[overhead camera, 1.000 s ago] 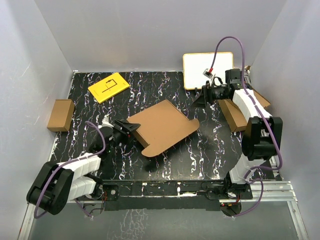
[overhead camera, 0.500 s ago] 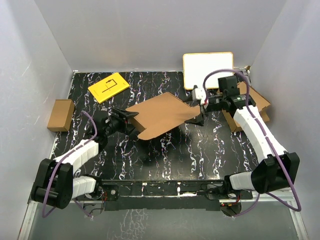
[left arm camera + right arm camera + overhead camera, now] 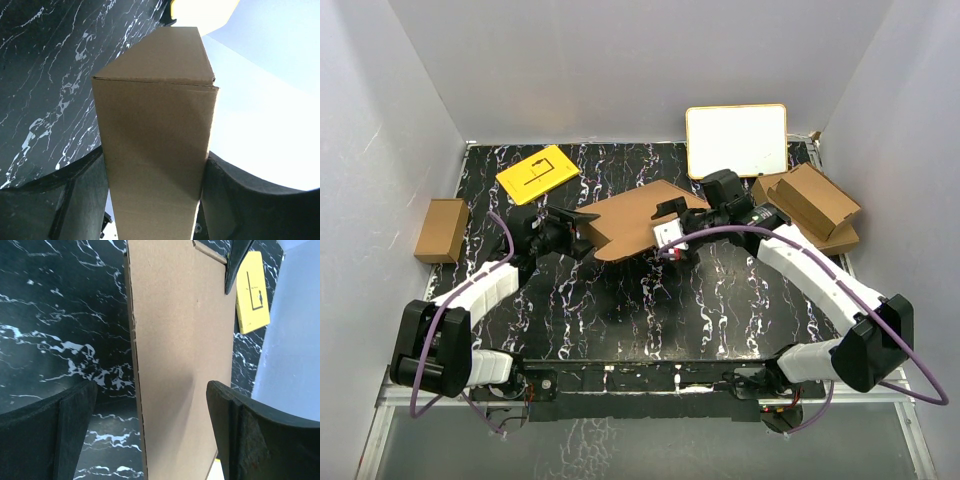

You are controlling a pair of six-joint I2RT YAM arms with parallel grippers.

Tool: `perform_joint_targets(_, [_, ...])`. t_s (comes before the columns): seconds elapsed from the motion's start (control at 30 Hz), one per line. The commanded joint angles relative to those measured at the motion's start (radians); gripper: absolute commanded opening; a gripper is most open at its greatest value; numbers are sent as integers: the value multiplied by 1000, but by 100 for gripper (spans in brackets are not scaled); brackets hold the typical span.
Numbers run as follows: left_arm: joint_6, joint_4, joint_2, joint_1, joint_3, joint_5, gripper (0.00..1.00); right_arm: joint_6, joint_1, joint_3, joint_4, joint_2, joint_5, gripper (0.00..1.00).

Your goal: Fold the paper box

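**Paper box [image 3: 635, 218] hung between both arms, long axis left to right**

From the overhead camera I see the paper box at the middle of the bench [image 3: 720, 300], toward the back half. Its long axis runs across the bench from left to right. The right end sits a little nearer the back wall than the left end, and the broad brown face is turned up toward the camera. One rounded flap corner points down at the near left. I cannot tell whether any edge touches the bench.

The left end effector [image 3: 155, 165] is pinching the paper box at its left end. In its wrist view a folded strip of cardboard fills the whole space between the two fingers [image 3: 55, 200] and runs straight away from them, with a crease crossing it further up.

The right end effector [image 3: 152, 390] is spread wide at the right end of the paper box, straddling the panel. Its wrist view looks along the panel's length (nearly edge-on), and dark bench shows between the left finger [image 3: 50, 430] and the cardboard edge, so nothing is clamped there.

A yellow card [image 3: 538, 174] lies flat at the back left. A small brown box [image 3: 442, 230] sits off the bench's left edge. A white board [image 3: 736, 140] leans at the back, and more folded cardboard [image 3: 810, 205] lies at the right.
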Motion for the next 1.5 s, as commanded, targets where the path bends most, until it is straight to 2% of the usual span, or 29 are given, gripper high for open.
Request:
perform_joint_targets(0.0, [-26,-7,-14,9,53,58,32,-15,49,-24,155,-23,156,99])
perform_joint_targets(0.3, [-47,1,-2,15,57,72,32,3,125,-103,307,-3,321,99])
perform_joint_targets(0.53, [-46,12,26,17,67,90,32,33,172,-191,502,19,433,96])
perform_joint_targets(0.7, [-48,23,33,19,66,94,33,68,190,-214,580,27,479,85])
perform_joint_targets(0.9, [-63,60,34,20,49,100,36,111,192,-218,596,23,476,64])
perform_joint_targets(1.0, [-74,86,33,23,38,103,39,137,192,-208,592,22,467,58])
perform_joint_targets(1.13, [-95,128,20,28,16,103,49,173,190,-189,582,22,465,58])
perform_joint_targets(1.27, [-106,146,-15,40,-2,108,73,231,173,-162,569,22,440,57])
perform_joint_targets(1.47, [-67,86,-132,69,-32,71,97,320,126,-127,530,6,385,57])
